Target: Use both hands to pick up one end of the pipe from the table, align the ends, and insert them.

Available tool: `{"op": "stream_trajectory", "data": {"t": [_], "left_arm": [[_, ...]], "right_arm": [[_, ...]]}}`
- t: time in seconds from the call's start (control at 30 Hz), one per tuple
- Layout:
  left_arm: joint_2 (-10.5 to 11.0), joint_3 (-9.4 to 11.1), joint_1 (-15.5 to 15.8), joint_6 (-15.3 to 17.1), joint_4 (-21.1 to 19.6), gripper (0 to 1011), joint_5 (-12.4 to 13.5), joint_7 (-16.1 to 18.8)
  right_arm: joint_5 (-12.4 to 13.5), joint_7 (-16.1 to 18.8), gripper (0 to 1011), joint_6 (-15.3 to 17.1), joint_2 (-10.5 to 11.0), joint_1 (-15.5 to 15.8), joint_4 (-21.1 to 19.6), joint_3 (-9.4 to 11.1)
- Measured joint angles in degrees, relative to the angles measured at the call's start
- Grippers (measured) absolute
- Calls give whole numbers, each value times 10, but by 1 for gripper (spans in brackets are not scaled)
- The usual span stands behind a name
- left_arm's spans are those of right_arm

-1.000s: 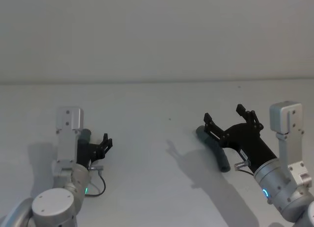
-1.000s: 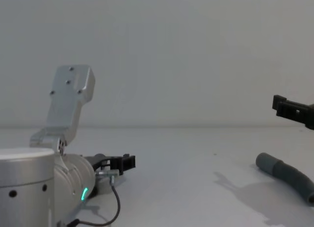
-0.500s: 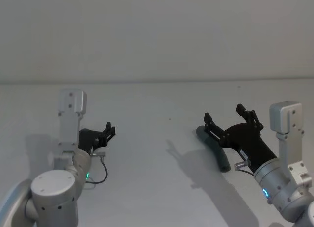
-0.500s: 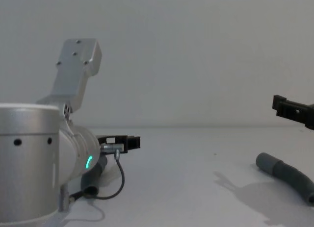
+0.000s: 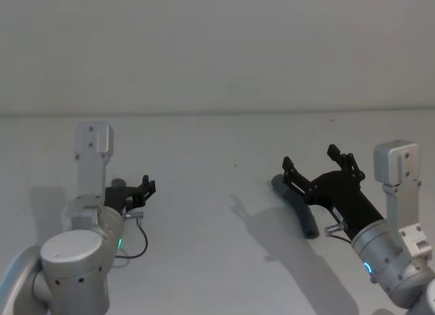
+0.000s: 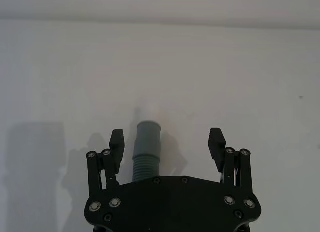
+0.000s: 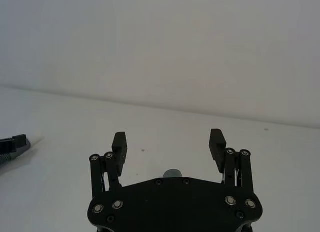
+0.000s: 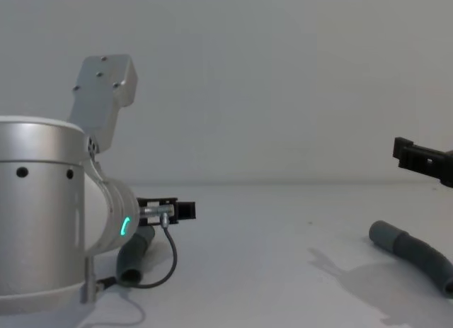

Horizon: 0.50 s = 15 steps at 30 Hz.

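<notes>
The pipe lies on the table (image 5: pixel 217 145) as two pieces. The short piece (image 6: pixel 146 152) has a smooth grey collar and lies between the spread fingers of my left gripper (image 6: pixel 167 139), nearer one finger and untouched. From the chest, that gripper (image 8: pixel 177 210) hovers just above this piece (image 8: pixel 137 249). The longer curved piece (image 5: pixel 299 205) rests at the right. My right gripper (image 5: pixel 310 158) hangs open above its collar end (image 5: pixel 277 184) with nothing in it. In the right wrist view its collar (image 7: pixel 173 173) peeks out behind the gripper's body.
The table's far edge meets a plain wall (image 5: pixel 217 50). A thin black cable (image 8: pixel 166 268) loops from the left wrist down near the short piece. Bare tabletop lies between the two pieces.
The left arm rose and swung, then settled slightly lower, with its gripper still open over the short piece. The right arm and the longer piece have not moved.
</notes>
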<state>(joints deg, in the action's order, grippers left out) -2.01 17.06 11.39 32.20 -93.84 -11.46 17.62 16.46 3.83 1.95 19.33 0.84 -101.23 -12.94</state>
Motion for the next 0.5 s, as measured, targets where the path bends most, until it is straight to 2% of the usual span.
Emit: {"op": "stream_trajectory", "data": {"t": [0.5], "left_arm": [[-11, -14, -10, 51, -18, 1001, 2, 19]], "right_arm": [[0, 0, 1000, 0, 0, 0, 0, 0]]}}
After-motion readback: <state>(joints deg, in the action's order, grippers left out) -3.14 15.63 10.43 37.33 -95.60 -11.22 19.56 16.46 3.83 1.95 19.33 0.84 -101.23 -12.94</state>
